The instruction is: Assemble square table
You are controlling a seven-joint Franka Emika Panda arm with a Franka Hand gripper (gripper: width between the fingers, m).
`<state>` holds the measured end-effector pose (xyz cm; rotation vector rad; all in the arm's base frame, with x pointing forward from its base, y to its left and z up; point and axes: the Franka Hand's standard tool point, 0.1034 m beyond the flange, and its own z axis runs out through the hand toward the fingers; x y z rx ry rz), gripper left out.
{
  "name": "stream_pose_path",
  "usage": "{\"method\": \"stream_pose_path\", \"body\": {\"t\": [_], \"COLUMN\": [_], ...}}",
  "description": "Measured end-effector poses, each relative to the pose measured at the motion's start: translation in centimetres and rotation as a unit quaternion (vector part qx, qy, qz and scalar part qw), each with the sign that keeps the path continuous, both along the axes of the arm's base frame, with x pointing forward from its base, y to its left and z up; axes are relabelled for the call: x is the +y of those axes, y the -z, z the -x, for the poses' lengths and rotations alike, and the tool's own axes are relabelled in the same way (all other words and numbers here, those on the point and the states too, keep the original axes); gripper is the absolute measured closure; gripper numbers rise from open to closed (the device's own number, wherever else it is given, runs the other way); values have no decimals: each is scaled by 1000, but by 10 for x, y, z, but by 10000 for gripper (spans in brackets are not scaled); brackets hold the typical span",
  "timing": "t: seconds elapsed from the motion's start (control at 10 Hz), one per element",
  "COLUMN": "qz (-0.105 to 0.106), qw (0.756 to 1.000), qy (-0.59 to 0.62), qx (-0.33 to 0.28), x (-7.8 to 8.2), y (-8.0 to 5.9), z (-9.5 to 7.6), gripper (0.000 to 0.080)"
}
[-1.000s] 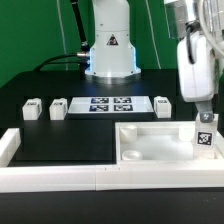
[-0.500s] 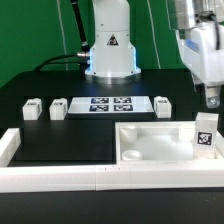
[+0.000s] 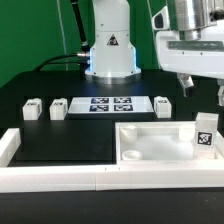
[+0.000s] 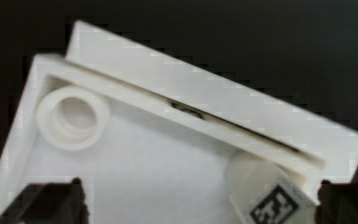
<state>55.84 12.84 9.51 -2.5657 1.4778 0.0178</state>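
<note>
The square table's white slab (image 3: 150,140) lies at the front on the exterior view's right, rim up, with a round socket (image 3: 131,155) at its near corner. One tagged leg (image 3: 204,132) stands upright at the slab's right corner. My gripper (image 3: 203,90) hangs above that leg, open and empty, well clear of it. Three more legs (image 3: 33,109) (image 3: 58,107) (image 3: 163,103) lie on the black table. In the wrist view the slab (image 4: 158,150), a socket (image 4: 69,115) and the tagged leg (image 4: 274,195) lie below my open gripper (image 4: 202,208); the leg stands near one finger.
The marker board (image 3: 110,104) lies between the loose legs, in front of the robot base (image 3: 110,50). White border rails run along the front (image 3: 90,176) and the exterior view's left (image 3: 8,147). A rail (image 4: 211,85) borders the slab in the wrist view.
My gripper has moved clear of the upright leg and turned, with its fingers still wide. The leg stays standing in the slab's corner.
</note>
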Motion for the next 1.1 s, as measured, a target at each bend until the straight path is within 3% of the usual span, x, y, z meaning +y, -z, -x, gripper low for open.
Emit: {"method": "stream_pose_path", "body": {"t": [0.3, 0.5, 0.8, 1.0, 1.1], "qz": [22, 28, 41, 48, 71], "qw": [992, 984, 946, 917, 892], "qy": [-122, -175, -318, -395, -446], "qx": [-24, -34, -48, -23, -29], "x": [-10, -11, -14, -15, -17], "y": [9, 8, 12, 28, 36], "z": [43, 37, 41, 73, 88], "gripper": [150, 150, 150, 150, 150]}}
